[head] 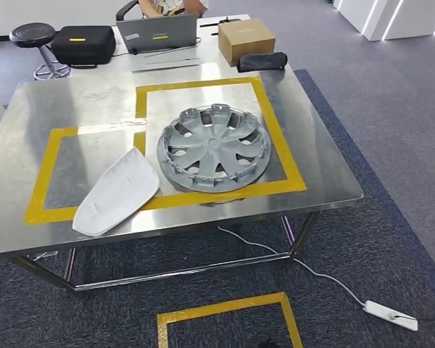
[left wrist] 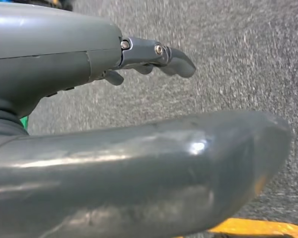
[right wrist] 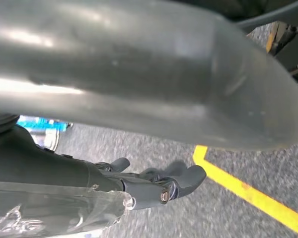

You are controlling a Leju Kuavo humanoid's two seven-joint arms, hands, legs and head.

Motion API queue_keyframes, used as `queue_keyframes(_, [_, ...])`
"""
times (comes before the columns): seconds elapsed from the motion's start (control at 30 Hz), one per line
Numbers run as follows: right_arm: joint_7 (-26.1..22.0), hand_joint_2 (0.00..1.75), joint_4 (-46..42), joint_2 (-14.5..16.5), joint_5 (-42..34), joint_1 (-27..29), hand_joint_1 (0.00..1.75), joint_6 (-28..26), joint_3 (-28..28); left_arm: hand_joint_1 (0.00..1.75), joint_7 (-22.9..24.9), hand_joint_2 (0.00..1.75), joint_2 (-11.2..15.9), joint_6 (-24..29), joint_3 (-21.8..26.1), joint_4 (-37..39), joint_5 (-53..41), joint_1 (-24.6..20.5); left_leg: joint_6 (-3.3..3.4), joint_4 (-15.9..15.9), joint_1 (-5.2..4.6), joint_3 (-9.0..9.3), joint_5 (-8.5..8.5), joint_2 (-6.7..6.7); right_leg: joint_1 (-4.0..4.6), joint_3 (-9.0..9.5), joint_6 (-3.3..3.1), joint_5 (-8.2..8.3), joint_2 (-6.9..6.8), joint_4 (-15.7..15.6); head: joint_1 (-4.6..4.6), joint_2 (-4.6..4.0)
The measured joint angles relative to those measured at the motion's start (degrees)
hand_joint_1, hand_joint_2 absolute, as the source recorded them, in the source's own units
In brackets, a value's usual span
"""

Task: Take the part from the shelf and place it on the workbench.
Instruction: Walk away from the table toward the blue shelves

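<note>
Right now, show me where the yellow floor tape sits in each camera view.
Head view: the yellow floor tape outlines a rectangle on the carpet, low in the centre, in front of the workbench.
Left wrist view: a short strip shows just past the thumb tip of the left hand.
Right wrist view: a cornered line runs beyond the fingertips of the right hand.
Shared landmark: the grey carpet.
</note>
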Motion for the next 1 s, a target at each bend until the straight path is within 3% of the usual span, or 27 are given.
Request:
queue_keyframes(0.1, [-1.5, 0.00, 0.0, 0.0, -0.8, 0.1, 0.00, 0.3, -0.5, 0.00, 0.0, 0.00, -0.2, 2.1, -0.4, 0.2, 1.2, -0.1, -0.66, 9.4, 0.10, -2.89, -8.78, -0.04, -0.09, -2.42, -0.79, 2.23, -0.15, 0.0, -0.34, -0.01])
queue_keyframes(0.13, [-1.8, 0.00, 0.0, 0.0, -0.9, 0.2, 0.00, 0.4, -0.7, 0.00, -0.2, 0.00, -0.3, 2.3, -0.5, 0.2, 1.4, -0.2, -0.76, 12.8, 0.11, -3.55, -10.47, -0.04, -0.08, -3.32, -0.77, 2.96, -0.18, 0.1, -0.38, -0.02])
queue_keyframes(0.17, [-2.0, 0.00, 0.0, 0.0, -0.9, 0.2, 0.00, 0.4, -0.8, 0.00, -0.3, 0.00, -0.3, 2.5, -0.6, 0.2, 1.4, -0.3, -0.79, 15.0, 0.11, -3.52, -10.72, -0.04, -0.06, -4.24, -0.69, 3.63, -0.21, 0.2, -0.37, -0.02])
queue_keyframes(0.2, [-2.2, 0.00, 0.0, 0.0, -1.0, 0.3, 0.00, 0.4, -0.9, 0.00, -0.4, 0.00, -0.3, 2.5, -0.6, 0.2, 1.4, -0.3, -0.78, 15.3, 0.12, -2.58, -9.74, -0.03, -0.06, -5.18, -0.56, 4.27, -0.22, 0.3, -0.37, -0.02])
queue_keyframes(0.27, [-2.2, 0.00, 0.0, 0.0, -1.0, 0.3, 0.00, 0.4, -1.1, 0.00, -0.5, 0.00, -0.3, 2.5, -0.6, 0.2, 1.4, -0.4, -0.67, 10.2, 0.15, 2.24, -6.77, -0.04, -0.09, -6.83, -0.17, 5.37, -0.19, 0.7, -0.38, -0.02])
queue_keyframes(0.33, [-2.4, 0.00, -0.1, 0.0, -1.0, 0.4, 0.00, 0.3, -1.2, 0.00, -0.7, 0.00, -0.3, 2.5, -0.9, 0.2, 0.9, -0.6, -0.31, 1.8, 0.13, 8.27, -6.42, -0.12, 0.08, -8.06, 0.37, 6.31, -0.19, 1.3, -0.34, -0.01])
queue_keyframes(0.37, [-2.5, 0.00, -0.1, 0.0, -1.0, 0.4, 0.00, 0.3, -1.2, 0.00, -0.8, 0.00, -0.3, 2.4, -1.1, 0.2, 0.4, -0.8, 0.01, -1.1, 0.07, 10.00, -6.92, -0.16, 0.17, -8.45, 0.64, 6.84, -0.20, 1.4, -0.31, -0.01])
queue_keyframes(0.4, [-2.8, 0.00, -0.1, 0.0, -1.0, 0.4, 0.00, 0.3, -1.2, 0.00, -0.9, 0.00, -0.3, 2.3, -1.5, 0.3, -0.2, -0.8, 0.44, -2.5, -0.07, 10.63, -7.28, -0.19, 0.21, -8.74, 0.91, 7.42, -0.23, 1.4, -0.28, -0.01])
queue_keyframes(0.47, [-3.8, 0.00, -0.1, -0.1, -1.1, 0.6, 0.00, 0.4, -1.2, 0.00, -1.1, 0.00, -0.4, 1.6, -2.1, 0.4, -0.6, -0.6, 1.51, -2.6, -0.18, 9.79, -6.66, -0.03, 0.05, -9.21, 1.49, 8.10, -0.20, 1.3, -0.33, -0.02])
queue_keyframes(0.5, [-4.6, 0.00, -0.1, -0.2, -1.2, 0.8, 0.00, 0.5, -1.2, 0.00, -1.4, 0.00, -0.4, 1.1, -2.2, 0.4, -0.2, -0.5, 2.06, -2.6, -0.18, 9.24, -6.10, 0.10, -0.04, -9.66, 1.80, 7.04, -0.18, 2.1, -0.29, -0.02])
queue_keyframes(0.53, [-5.4, 0.00, -0.1, -0.2, -1.4, 0.9, 0.00, 0.5, -1.3, 0.00, -1.7, 0.00, -0.4, 0.6, -2.2, 0.5, 0.4, -0.5, 2.54, -2.6, -0.12, 8.56, -5.45, 0.21, -0.08, -10.36, 2.08, 4.90, -0.17, 3.9, -0.23, -0.02])
queue_keyframes(0.6, [-6.5, 0.00, -0.1, -0.3, -1.7, 1.1, 0.00, 0.6, -1.6, 0.00, -2.2, 0.00, -0.3, -0.2, -2.1, 0.5, 1.2, -0.4, 3.04, -2.6, -0.16, 7.04, -4.14, 0.29, -0.12, -12.22, 2.48, -1.14, -0.18, 10.8, 0.04, -0.02])
queue_keyframes(0.63, [-6.5, 0.00, -0.1, -0.3, -1.7, 1.1, 0.00, 0.5, -1.7, 0.00, -2.3, 0.00, -0.3, -0.5, -2.1, 0.5, 1.1, -0.4, 3.10, -2.5, -0.24, 6.18, -3.45, 0.29, -0.12, -12.88, 2.58, -3.22, -0.18, 14.6, 0.10, -0.02])
queue_keyframes(0.67, [-6.2, 0.00, -0.1, -0.3, -1.5, 1.1, 0.00, 0.4, -1.7, 0.00, -2.3, 0.00, -0.3, -0.7, -2.1, 0.5, 0.8, -0.3, 3.09, -2.5, -0.33, 5.29, -2.75, 0.31, -0.10, -12.86, 2.58, -3.90, -0.18, 17.2, 0.15, -0.02])
queue_keyframes(0.7, [-5.6, 0.00, -0.1, -0.3, -1.3, 1.0, 0.00, 0.3, -1.7, 0.00, -2.3, 0.00, -0.3, -0.9, -2.2, 0.5, 0.5, -0.3, 3.04, -2.4, -0.40, 4.38, -2.07, 0.34, -0.08, -11.96, 2.50, -3.30, -0.17, 18.0, 0.15, -0.02])
queue_keyframes(0.73, [-4.8, 0.00, -0.1, -0.3, -1.0, 0.9, 0.00, 0.3, -1.7, 0.00, -2.2, 0.00, -0.4, -1.0, -2.2, 0.6, 0.4, -0.3, 2.96, -2.3, -0.44, 3.49, -1.44, 0.34, -0.05, -9.97, 2.34, -1.79, -0.17, 16.6, 0.15, -0.02])
queue_keyframes(0.77, [-4.0, 0.00, -0.1, -0.3, -0.9, 0.8, 0.00, 0.3, -1.7, 0.00, -2.1, 0.00, -0.4, -1.2, -2.2, 0.6, 0.4, -0.3, 2.83, -2.1, -0.46, 2.70, -0.86, 0.34, -0.03, -7.05, 2.13, -0.30, -0.17, 13.4, 0.16, -0.02])
queue_keyframes(0.8, [-3.3, 0.00, -0.1, -0.3, -0.8, 0.7, 0.00, 0.3, -1.7, 0.00, -1.8, 0.00, -0.5, -1.2, -2.2, 0.6, 0.3, -0.3, 2.63, -2.0, -0.52, 2.04, -0.32, 0.31, 0.03, -3.65, 1.91, 0.16, -0.17, 8.9, 0.19, -0.02])
queue_keyframes(0.83, [-2.8, 0.00, -0.1, -0.3, -0.8, 0.5, 0.00, 0.3, -1.7, 0.00, -1.6, 0.00, -0.5, -1.3, -2.3, 0.6, 0.1, -0.2, 2.38, -1.8, -0.58, 1.52, 0.21, 0.30, 0.09, -0.58, 1.73, -0.06, -0.16, 4.4, 0.17, -0.01])
queue_keyframes(0.87, [-2.4, 0.00, -0.1, -0.3, -0.8, 0.4, 0.00, 0.3, -1.7, 0.00, -1.5, 0.00, -0.5, -1.2, -2.4, 0.6, -0.2, -0.2, 2.10, -1.8, -0.64, 1.20, 0.79, 0.30, 0.18, 1.33, 1.59, -0.57, -0.13, 1.2, 0.19, -0.01])
queue_keyframes(0.9, [-2.1, 0.00, -0.1, -0.3, -0.8, 0.3, 0.00, 0.3, -1.7, 0.00, -1.5, 0.00, -0.5, -1.2, -2.5, 0.6, -0.5, -0.2, 1.81, -1.8, -0.65, 0.95, 1.39, 0.32, 0.29, 2.11, 1.43, -1.07, -0.08, -0.6, 0.20, 0.01])
queue_keyframes(0.97, [-1.7, 0.00, -0.1, -0.3, -0.9, 0.4, 0.00, 0.3, -1.7, 0.00, -1.5, 0.00, -0.4, -1.0, -2.7, 0.6, -0.8, -0.2, 1.18, -1.9, -0.57, 0.53, 2.10, 0.27, 0.28, 1.20, 0.77, -0.39, -0.09, -0.8, 0.18, 0.01])
queue_keyframes(1.0, [-1.6, 0.00, -0.1, -0.3, -0.9, 0.4, 0.00, 0.3, -1.7, 0.00, -1.6, 0.00, -0.4, -0.9, -2.8, 0.6, -0.8, -0.1, 0.84, -1.3, -0.52, 0.10, 1.24, 0.22, 0.20, 0.64, 0.29, 0.10, -0.15, -0.8, 0.12, 0.01])
